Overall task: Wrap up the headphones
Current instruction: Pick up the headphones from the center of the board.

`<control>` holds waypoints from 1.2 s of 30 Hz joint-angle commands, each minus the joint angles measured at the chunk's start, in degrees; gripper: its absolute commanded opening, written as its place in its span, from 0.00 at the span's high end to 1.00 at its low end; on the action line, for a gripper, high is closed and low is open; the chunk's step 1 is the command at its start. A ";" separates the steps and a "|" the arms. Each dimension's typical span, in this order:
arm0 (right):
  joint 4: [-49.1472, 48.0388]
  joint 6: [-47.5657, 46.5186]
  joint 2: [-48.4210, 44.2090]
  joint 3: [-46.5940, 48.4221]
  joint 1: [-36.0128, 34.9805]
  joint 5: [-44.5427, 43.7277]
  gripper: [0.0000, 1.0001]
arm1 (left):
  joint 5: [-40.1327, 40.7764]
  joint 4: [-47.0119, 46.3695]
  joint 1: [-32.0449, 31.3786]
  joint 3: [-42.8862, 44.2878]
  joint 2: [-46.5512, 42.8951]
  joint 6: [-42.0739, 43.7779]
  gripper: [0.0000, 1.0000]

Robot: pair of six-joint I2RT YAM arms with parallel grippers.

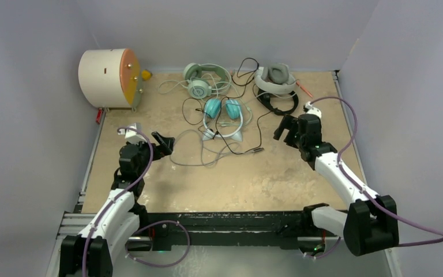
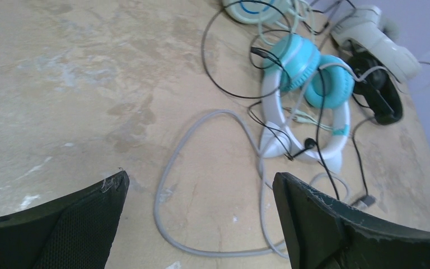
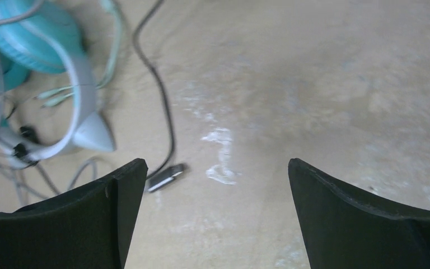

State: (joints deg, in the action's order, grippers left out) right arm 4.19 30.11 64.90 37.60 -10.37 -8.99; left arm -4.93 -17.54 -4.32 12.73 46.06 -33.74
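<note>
Beige counter (image 1: 300,179): headphones (image 1: 199,88) lie cord-tangled; left claw (image 1: 164,142) and right claw (image 1: 287,128) gape empty, so lifting the teal headset (image 2: 294,61) could drag neighbours along.

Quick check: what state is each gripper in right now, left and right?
Left gripper: open, holding nothing.
Right gripper: open, holding nothing.

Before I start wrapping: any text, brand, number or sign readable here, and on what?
No readable text in any view.
On the teal headphones: no mark visible on cups or band.
On the mint-green headphones: a ring on the cup, no letters.
On the white-and-grey headphones and the black headphones: too small to tell.
On the cream drum: small dots on the orange face, no lettering.
</note>
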 commanded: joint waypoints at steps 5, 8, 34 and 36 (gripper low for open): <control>-2.89 -10.41 8.15 9.72 -10.78 8.76 0.08 | -9.41 -7.04 -2.43 -1.48 -0.94 3.15 0.04; -3.69 -13.48 12.84 12.26 -15.10 10.21 0.08 | -11.36 -8.22 -2.62 -1.79 -0.76 3.79 0.07; 10.87 -12.93 41.74 30.12 -30.85 -2.96 0.46 | -13.09 -10.55 -2.94 -2.10 1.22 4.21 0.09; 12.32 -11.58 39.90 28.49 -30.85 -5.24 0.67 | -13.00 -10.55 -2.98 -2.18 1.21 4.23 0.09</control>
State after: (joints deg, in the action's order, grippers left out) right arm 9.56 14.13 107.07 66.57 -41.34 -7.84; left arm -17.17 -25.36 -6.90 10.68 47.16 -30.39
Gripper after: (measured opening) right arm 0.481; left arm 0.914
